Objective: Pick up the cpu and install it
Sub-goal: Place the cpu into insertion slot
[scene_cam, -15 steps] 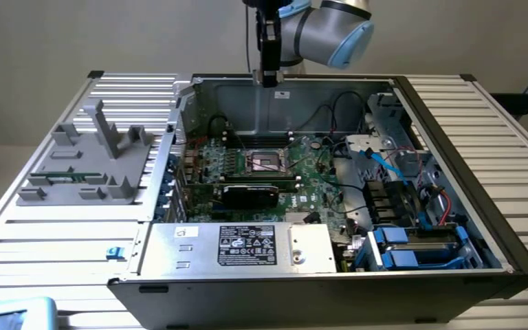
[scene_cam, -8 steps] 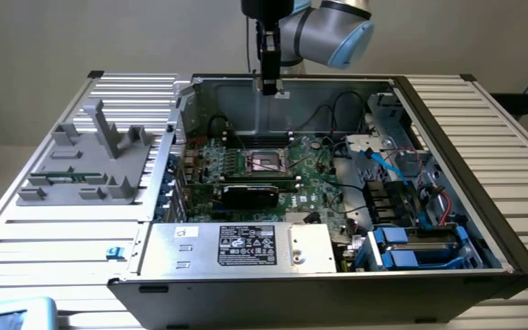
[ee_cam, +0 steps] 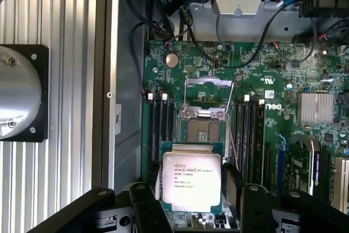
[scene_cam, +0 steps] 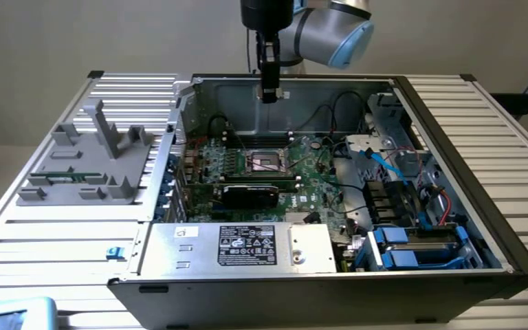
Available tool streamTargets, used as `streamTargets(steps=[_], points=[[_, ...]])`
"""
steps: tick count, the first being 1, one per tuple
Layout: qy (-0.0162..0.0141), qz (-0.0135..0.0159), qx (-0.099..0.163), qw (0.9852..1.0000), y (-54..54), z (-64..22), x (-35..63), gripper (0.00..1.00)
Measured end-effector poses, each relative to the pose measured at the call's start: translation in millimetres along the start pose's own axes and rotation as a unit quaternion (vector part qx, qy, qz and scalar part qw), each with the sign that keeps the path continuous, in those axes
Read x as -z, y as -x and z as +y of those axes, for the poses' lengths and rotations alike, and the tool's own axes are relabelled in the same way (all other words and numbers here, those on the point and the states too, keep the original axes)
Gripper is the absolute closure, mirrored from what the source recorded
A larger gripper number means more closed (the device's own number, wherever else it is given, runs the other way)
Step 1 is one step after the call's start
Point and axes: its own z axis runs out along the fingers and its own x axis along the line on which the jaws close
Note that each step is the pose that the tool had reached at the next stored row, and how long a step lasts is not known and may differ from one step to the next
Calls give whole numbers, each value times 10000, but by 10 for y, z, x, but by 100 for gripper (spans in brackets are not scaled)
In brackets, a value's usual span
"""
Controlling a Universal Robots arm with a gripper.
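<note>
While the black two-fingered gripper (scene_cam: 269, 96) hangs above the open dark-grey metal computer case (scene_cam: 236, 103), fingers clamped on the square silver-topped cpu (ee_cam: 192, 181), chip held aloft over the green motherboard (ee_cam: 272, 69), just beside the open dark square socket (ee_cam: 203, 130).

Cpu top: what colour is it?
The cpu top is shiny silver-grey with small dark print, clearest in the wrist view.

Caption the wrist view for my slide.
Gripper holding the cpu between its fingers over the motherboard, near the open socket.
</note>
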Motion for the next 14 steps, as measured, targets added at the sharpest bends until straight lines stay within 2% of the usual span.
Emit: streamTargets(steps=[7, 14], points=[[4, 4, -8, 10000, 32, -7, -126, 45], [6, 23, -48, 10000, 75, -15, -251, 45]])
